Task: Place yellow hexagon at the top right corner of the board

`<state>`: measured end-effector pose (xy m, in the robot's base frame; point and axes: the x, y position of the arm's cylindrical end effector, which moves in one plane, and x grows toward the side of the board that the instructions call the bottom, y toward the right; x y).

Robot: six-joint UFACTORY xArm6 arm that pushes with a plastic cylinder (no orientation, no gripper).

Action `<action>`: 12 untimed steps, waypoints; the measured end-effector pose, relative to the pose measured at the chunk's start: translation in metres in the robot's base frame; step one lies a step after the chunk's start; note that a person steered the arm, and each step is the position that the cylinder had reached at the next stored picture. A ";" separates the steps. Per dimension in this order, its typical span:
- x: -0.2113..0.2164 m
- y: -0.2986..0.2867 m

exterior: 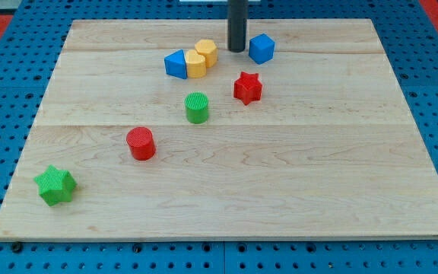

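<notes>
The yellow hexagon (207, 51) sits near the view's top, a little left of the middle of the wooden board (318, 175). It touches a second yellow block (195, 64), which touches a blue triangular block (176, 64). My tip (237, 49) rests on the board just right of the yellow hexagon, with a small gap between them. A blue cube (261, 48) stands just right of the tip.
A red star block (248, 87) lies below the tip. A green cylinder (197, 107) sits near the board's middle, a red cylinder (141, 143) lower left of it, and a green star block (56, 185) near the bottom left corner.
</notes>
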<state>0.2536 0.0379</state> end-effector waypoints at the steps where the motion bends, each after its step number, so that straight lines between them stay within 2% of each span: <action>1: -0.003 0.000; 2: 0.011 0.039; 3: 0.024 0.049; 4: 0.004 -0.016; 5: -0.046 -0.001; 6: -0.014 -0.107; 7: 0.043 -0.160; 8: 0.067 -0.143; 10: 0.010 -0.065; 11: 0.009 -0.032; 12: 0.021 -0.040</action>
<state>0.2746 -0.0023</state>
